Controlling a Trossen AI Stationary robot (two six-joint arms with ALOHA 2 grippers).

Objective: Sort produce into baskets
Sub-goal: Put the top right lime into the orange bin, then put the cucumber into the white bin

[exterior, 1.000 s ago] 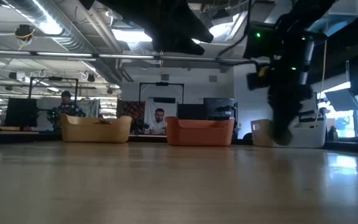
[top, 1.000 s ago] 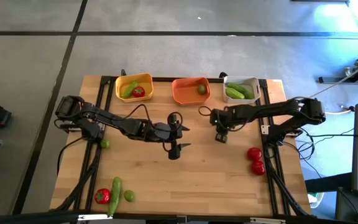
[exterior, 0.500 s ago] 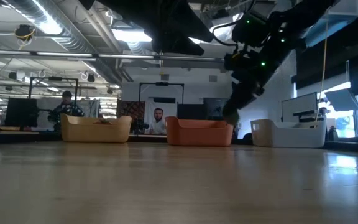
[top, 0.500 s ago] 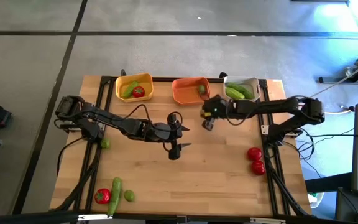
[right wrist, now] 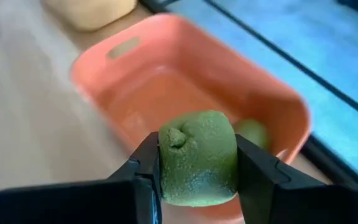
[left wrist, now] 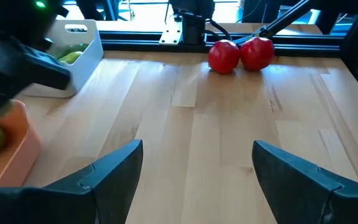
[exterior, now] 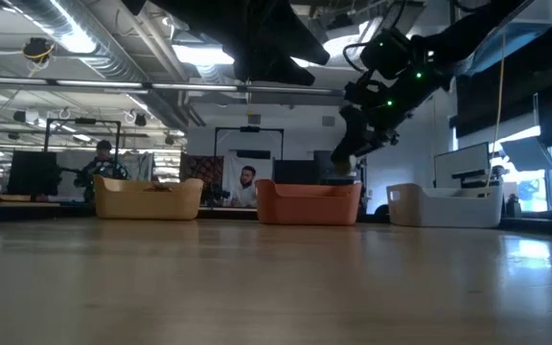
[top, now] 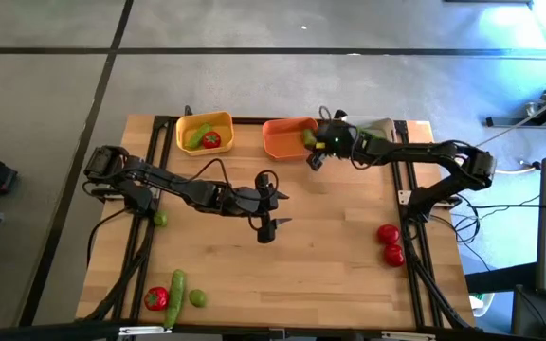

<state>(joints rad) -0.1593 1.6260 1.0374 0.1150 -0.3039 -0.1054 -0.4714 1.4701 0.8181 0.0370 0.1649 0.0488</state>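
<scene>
Holding lime (right wrist: 197, 155) btwn both jaws, your R gripper (top: 315, 154) sits partly closed on it | orange basket (right wrist: 143, 75) just beyond jaws, 2nd lime (right wrist: 252, 132) inside | L gripper (top: 269, 211) mid-table, jaws wide, nothing btwn them.

Open-plan lab: ceiling ducts (exterior: 84, 43), monitors (exterior: 32, 172), seated person (exterior: 244, 185)

The wooden table (top: 330, 256) carries three baskets (top: 204, 132), scattered tomatoes (top: 389, 233), limes (top: 197, 297) and a cucumber (top: 176, 287).
</scene>
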